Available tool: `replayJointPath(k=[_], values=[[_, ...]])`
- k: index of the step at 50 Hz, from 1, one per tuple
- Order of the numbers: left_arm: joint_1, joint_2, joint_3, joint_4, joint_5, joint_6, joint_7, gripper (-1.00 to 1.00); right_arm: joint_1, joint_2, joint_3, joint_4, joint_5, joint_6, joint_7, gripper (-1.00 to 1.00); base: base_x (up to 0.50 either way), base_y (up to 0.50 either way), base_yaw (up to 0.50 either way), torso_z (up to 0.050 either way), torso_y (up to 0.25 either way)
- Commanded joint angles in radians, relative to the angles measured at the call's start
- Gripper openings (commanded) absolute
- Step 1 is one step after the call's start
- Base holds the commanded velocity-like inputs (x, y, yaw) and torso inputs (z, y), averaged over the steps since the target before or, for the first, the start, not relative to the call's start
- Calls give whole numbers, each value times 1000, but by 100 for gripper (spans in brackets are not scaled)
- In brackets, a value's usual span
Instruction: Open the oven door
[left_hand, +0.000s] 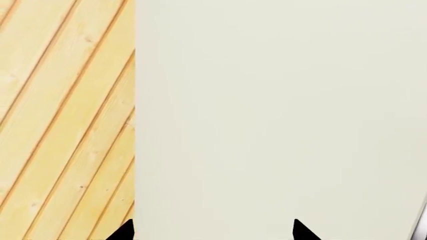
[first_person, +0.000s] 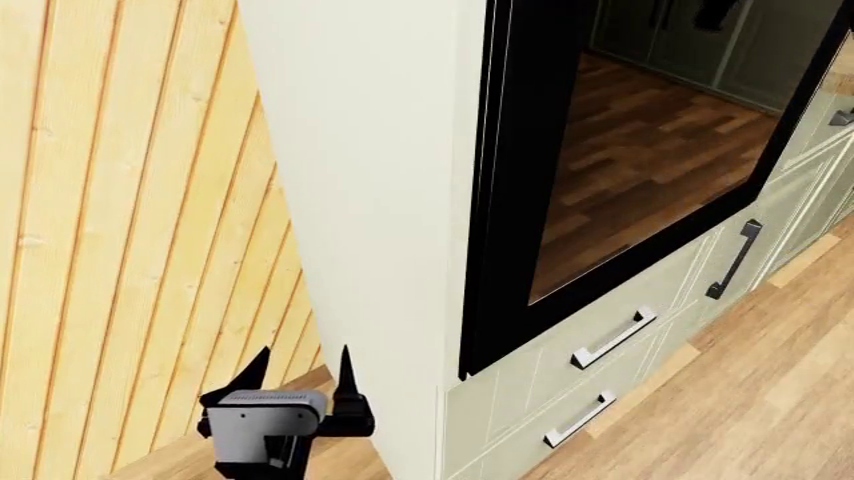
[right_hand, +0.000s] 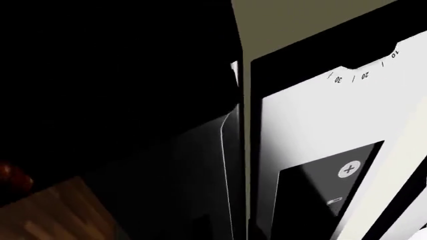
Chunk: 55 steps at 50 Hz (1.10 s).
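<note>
The left gripper (first_person: 304, 368) is hanging with jaws apart beside the oven door (first_person: 641, 150). Right gripper: cannot tell. Grab the door's edge firmly, pull slowly.

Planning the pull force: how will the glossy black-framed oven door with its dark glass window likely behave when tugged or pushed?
The glossy black-framed oven door looks like one large rigid panel, so it should probably swing stiffly rather than flex. Its wide glass window suggests it is fairly heavy and breakable. The mirror-like finish is likely slippery for gripper pads.
</note>
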Motion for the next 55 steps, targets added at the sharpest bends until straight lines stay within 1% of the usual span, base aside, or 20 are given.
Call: replayJointPath(k=[1, 23, 30, 47, 55], values=[[5, -4, -3, 11, -15, -2, -4, 100, -8, -28, -9, 76, 7, -33, 2, -100, 0, 0, 0, 0, 0], [3, -5, 6, 18, -19, -3, -10, 100, 5, -24, -6, 59, -2, -33, 3, -100, 0, 0, 0, 0, 0], [7, -9, 8, 22, -20, -1, -11, 100, -2, -8, 10, 17, -4, -33, 30, -100, 0, 0, 0, 0, 0], [13, -14, 19, 30, -26, 2, -6, 100, -36, 103, 94, -276, -9, 133, 80, -100, 0, 0, 0, 0, 0], [11, -15, 24, 34, -30, 3, -3, 100, -65, 147, 130, -379, -3, 181, 103, -100, 0, 0, 2, 0, 2]])
